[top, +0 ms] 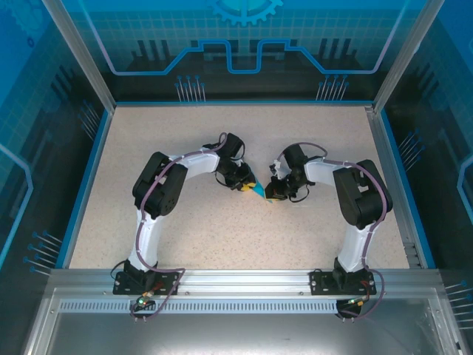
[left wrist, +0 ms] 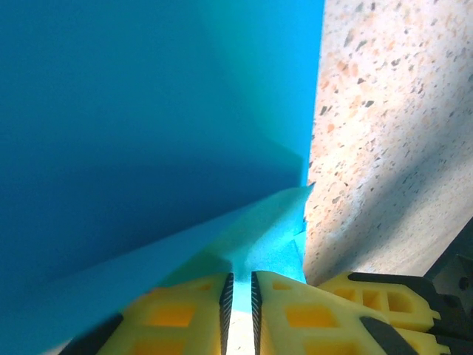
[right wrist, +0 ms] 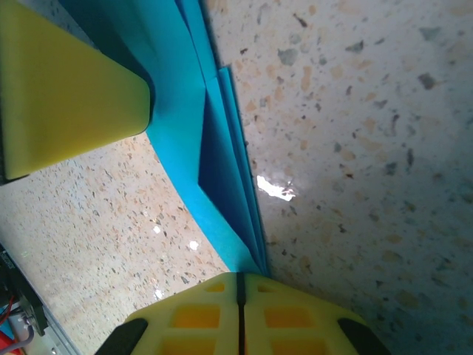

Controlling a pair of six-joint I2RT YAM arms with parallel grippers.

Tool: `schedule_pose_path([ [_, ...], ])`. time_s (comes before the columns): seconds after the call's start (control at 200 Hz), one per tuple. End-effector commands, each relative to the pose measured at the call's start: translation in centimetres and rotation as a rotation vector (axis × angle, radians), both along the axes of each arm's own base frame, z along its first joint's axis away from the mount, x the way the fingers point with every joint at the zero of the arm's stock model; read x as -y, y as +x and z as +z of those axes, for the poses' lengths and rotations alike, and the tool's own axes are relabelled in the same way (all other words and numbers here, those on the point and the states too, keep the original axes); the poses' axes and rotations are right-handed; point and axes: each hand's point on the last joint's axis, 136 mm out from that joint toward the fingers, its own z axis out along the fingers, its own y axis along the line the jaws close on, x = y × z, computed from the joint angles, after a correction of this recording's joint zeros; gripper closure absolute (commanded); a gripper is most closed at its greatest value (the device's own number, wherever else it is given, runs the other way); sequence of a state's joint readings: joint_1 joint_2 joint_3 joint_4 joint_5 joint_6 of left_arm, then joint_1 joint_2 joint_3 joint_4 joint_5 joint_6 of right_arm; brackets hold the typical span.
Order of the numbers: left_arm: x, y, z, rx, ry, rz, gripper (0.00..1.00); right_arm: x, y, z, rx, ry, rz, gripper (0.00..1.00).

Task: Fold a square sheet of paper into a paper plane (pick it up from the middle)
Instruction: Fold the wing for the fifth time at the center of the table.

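The paper plane (top: 258,191) is turquoise-blue paper folded into several layers with lengthwise creases, lying mid-table between both arms. My left gripper (top: 247,185) is part open at its left end. In the left wrist view a raised flap of the paper (left wrist: 148,133) runs down into the narrow gap of the left gripper (left wrist: 239,277), which is not yet shut on it. In the right wrist view the layered paper (right wrist: 222,170) tapers to a point right at the tips of my right gripper (right wrist: 239,275), whose jaws are pressed together. Whether that point is pinched I cannot tell. My right gripper (top: 272,194) stands low over the table.
The speckled beige table (top: 222,237) has a blue rim and transparent walls on three sides. A yellow finger (right wrist: 66,96) of the left gripper sits close beside the paper in the right wrist view. The right gripper's fingers (left wrist: 377,296) show at the left wrist view's lower right.
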State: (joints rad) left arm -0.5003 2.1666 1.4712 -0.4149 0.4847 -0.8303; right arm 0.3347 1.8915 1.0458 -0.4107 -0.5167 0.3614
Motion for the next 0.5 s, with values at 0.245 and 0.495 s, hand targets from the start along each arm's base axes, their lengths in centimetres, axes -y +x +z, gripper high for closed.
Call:
schedule_pose_path([
  [0.245, 2.0, 1.1, 6.0, 0.304, -0.214, -0.067, 0.71, 1.3, -1.2, -2.3, -0.102, -0.052, -0.050, 0.96],
  [0.495, 3.4, -1.3, 5.0, 0.310, -0.261, -0.125, 0.73, 1.7, -1.3, -2.6, -0.126, -0.060, -0.076, 0.96],
])
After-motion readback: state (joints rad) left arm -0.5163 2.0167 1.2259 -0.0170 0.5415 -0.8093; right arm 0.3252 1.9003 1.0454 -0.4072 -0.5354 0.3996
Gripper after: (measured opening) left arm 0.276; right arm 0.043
